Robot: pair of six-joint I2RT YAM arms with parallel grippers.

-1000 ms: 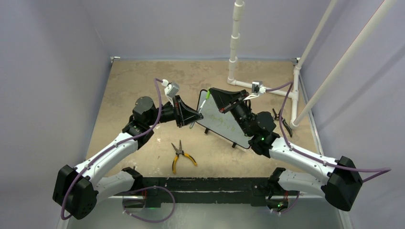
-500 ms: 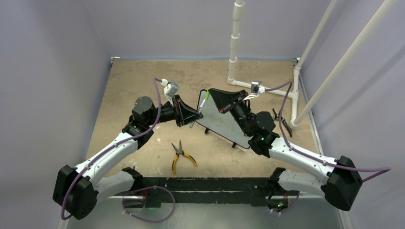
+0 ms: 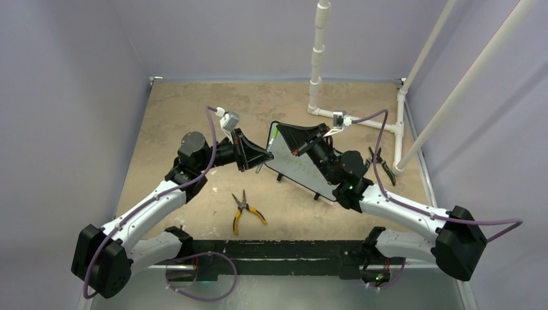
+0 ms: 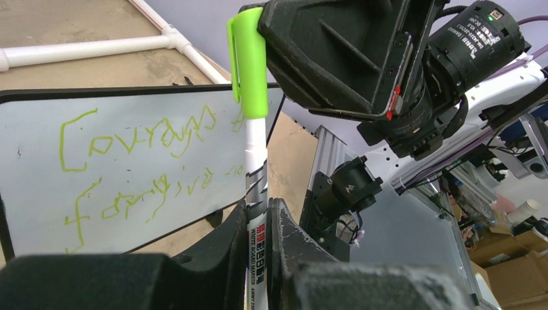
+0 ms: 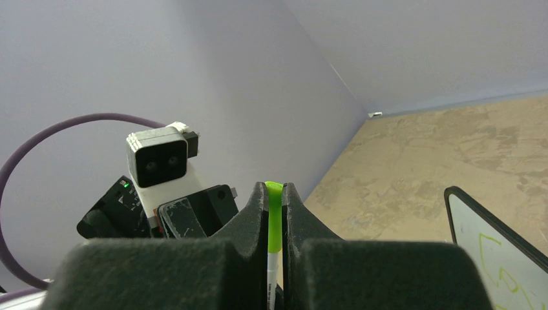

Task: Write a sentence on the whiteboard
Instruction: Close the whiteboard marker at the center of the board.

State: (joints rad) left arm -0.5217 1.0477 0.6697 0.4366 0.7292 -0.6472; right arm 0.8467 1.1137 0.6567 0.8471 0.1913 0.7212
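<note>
The whiteboard [image 3: 298, 169] stands tilted on the table between my arms. The sentence [image 4: 139, 132] is two rows of green scrawl on it. The board's edge also shows in the right wrist view [image 5: 497, 252]. My left gripper [image 3: 262, 157] [image 4: 257, 206] is shut on the white barrel of a whiteboard marker [image 4: 256, 155]. My right gripper [image 3: 279, 133] [image 5: 274, 190] is shut on the marker's green cap [image 4: 249, 61] [image 5: 274, 223], which sits on the barrel's end. The marker is held in the air in front of the board's left end.
Yellow-handled pliers [image 3: 244, 210] lie on the table near the front. A dark tool [image 3: 381, 165] lies at the right by the white pipe frame [image 3: 316, 71]. Purple walls close in the table on three sides.
My right gripper has shifted a little to the left, and the marker's green end has moved with it. The left arm has hardly moved.
</note>
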